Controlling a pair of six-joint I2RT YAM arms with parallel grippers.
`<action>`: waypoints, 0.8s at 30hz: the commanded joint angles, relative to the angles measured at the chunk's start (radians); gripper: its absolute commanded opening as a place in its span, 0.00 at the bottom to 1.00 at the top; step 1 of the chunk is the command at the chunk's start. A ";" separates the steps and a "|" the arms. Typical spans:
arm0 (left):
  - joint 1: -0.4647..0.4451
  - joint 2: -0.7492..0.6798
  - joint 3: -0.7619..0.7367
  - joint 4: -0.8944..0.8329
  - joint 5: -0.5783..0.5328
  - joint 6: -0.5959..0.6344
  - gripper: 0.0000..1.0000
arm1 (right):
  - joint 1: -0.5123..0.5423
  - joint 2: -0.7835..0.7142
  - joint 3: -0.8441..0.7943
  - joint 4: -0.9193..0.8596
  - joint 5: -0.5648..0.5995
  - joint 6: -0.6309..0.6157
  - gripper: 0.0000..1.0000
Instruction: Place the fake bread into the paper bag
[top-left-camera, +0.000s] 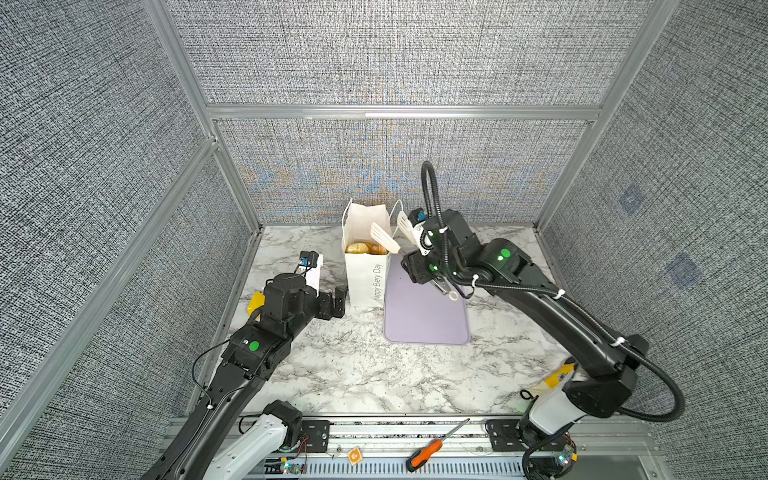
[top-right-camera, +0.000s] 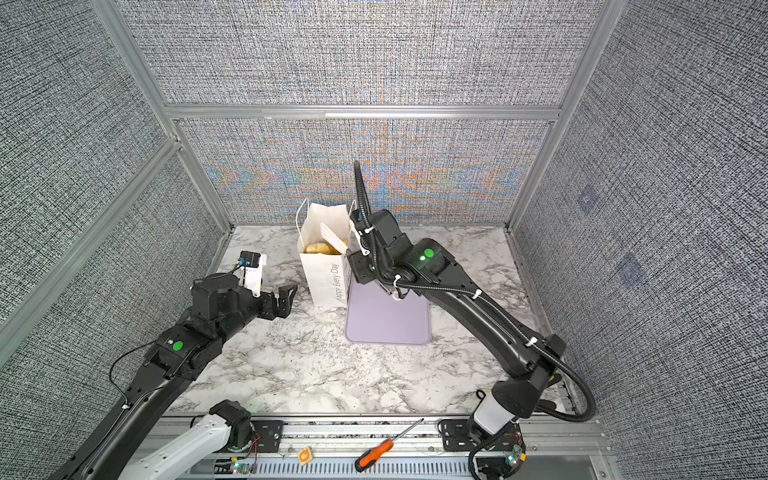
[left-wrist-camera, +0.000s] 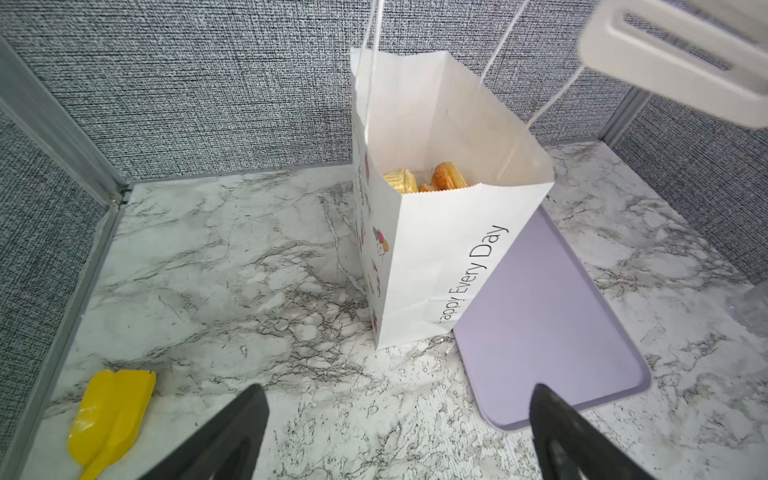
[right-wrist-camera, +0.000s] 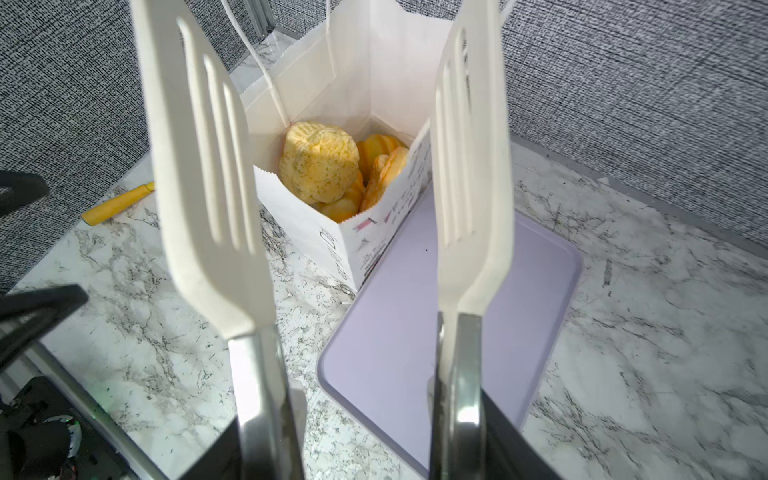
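The paper bag (top-left-camera: 365, 276) (top-right-camera: 326, 280) stands upright and open at the back of the marble table, with "Happy Every Day" on its narrow side (left-wrist-camera: 440, 249). Several pieces of fake bread (right-wrist-camera: 320, 162) (left-wrist-camera: 424, 180) (top-left-camera: 365, 248) lie inside it, a round bun on top. My right gripper (top-left-camera: 415, 259) (right-wrist-camera: 370, 449) holds white-tipped steel tongs (right-wrist-camera: 208, 187) (top-left-camera: 384, 237) between its spread fingers. The tong blades stand apart above the bag's mouth with nothing between them. My left gripper (top-left-camera: 338, 301) (left-wrist-camera: 397, 395) is open and empty, low beside the bag's left side.
A flat lilac tray (top-left-camera: 428, 320) (left-wrist-camera: 548, 316) lies bare against the bag's right side, under the right wrist. A yellow plastic scoop (left-wrist-camera: 108, 415) (top-left-camera: 254, 303) lies by the left wall under the left arm. An orange screwdriver (top-left-camera: 428, 451) rests on the front rail.
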 joint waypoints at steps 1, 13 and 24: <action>0.002 -0.010 -0.015 0.019 -0.107 -0.036 0.99 | -0.005 -0.089 -0.085 0.039 0.091 -0.009 0.62; 0.002 -0.038 -0.171 0.106 -0.382 -0.117 0.99 | -0.357 -0.400 -0.825 0.335 0.254 0.028 0.65; 0.011 -0.032 -0.294 0.176 -0.479 -0.159 0.99 | -0.630 -0.220 -1.027 0.619 -0.024 0.039 0.65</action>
